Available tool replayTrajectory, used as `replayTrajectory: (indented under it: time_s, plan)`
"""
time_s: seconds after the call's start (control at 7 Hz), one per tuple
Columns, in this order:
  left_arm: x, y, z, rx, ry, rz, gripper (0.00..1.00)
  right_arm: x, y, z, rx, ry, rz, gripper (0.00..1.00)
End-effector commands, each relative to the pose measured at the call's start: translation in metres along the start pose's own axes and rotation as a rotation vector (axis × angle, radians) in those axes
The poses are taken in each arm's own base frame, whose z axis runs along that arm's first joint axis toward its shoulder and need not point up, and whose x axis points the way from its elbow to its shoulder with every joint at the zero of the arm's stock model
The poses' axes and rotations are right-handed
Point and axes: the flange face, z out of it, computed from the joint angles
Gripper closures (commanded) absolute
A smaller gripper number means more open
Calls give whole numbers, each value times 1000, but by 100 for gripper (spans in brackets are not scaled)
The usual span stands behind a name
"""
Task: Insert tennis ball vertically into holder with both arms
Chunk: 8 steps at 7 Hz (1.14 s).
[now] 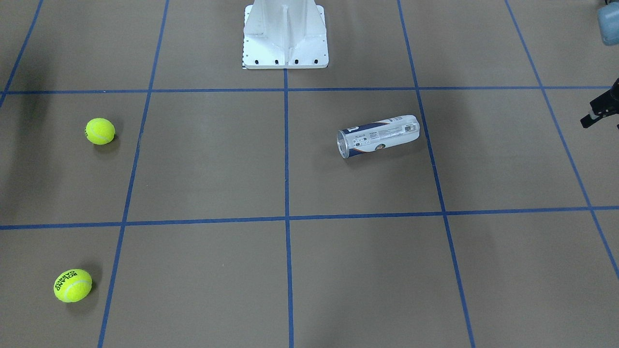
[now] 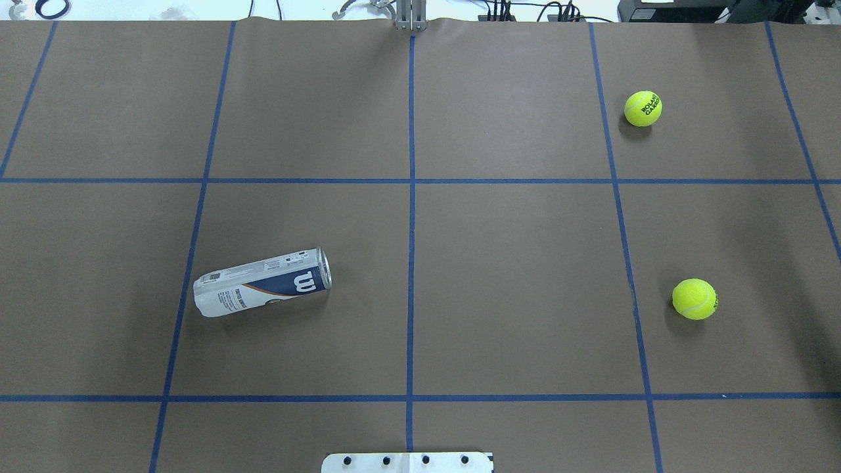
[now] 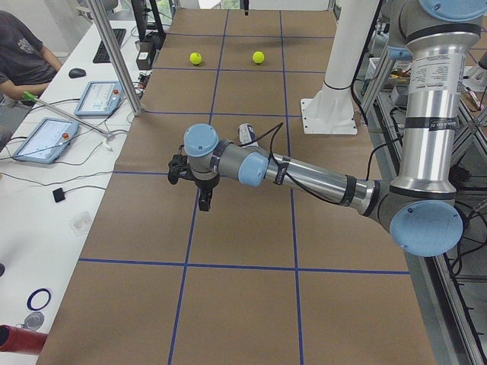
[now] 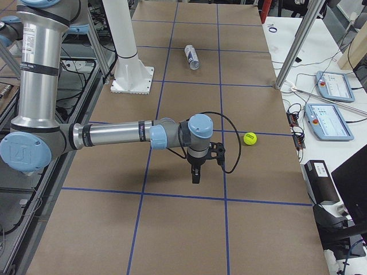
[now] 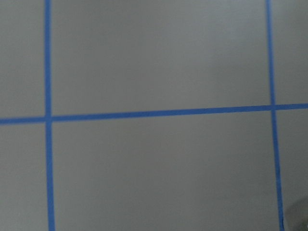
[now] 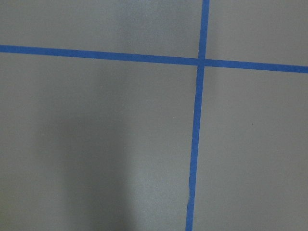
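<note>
The holder [image 2: 263, 290], a clear tube with a navy and white "W" label, lies on its side on the table's left half, open end toward the centre line. It also shows in the front view [image 1: 378, 135]. Two yellow tennis balls lie on the right half, one far [image 2: 642, 108] and one near [image 2: 694, 299]. My left gripper [image 3: 205, 202] hangs over the table's left end, well apart from the holder; only its edge shows in the front view [image 1: 599, 110]. My right gripper [image 4: 195, 175] hangs over the right end, beside a ball [image 4: 249, 138]. Both grippers are open.
The white metal base [image 2: 407, 462] stands at the near middle edge. Blue tape lines divide the brown table cover [image 2: 512, 276] into squares. Both wrist views show only cover and tape. An operator desk with tablets [image 3: 46, 139] runs along the table's far side.
</note>
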Motion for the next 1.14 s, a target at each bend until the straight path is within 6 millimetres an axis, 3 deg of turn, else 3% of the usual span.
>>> replayTrajectory:
  time_s: [0.0,0.14,0.29,0.43,0.57,0.86,1.0]
  plan:
    - [46,-25,3,53,33,200,1,2,2,1,-2,3,6,0]
    - [86,-27,16,56,74,256,1,2,4,1,-3,0,6,0]
    - [147,-35,44,52,111,443,0,4,4,3,-6,2,9,0]
    - [194,-50,59,75,94,589,9,2,4,1,-1,1,6,0]
    - [249,-55,79,96,65,724,1,2,4,1,-3,0,6,0]
    - [329,-41,113,75,123,850,0,1,4,-1,2,1,2,0]
    - [357,-33,125,67,143,899,0,1,3,0,0,1,2,0]
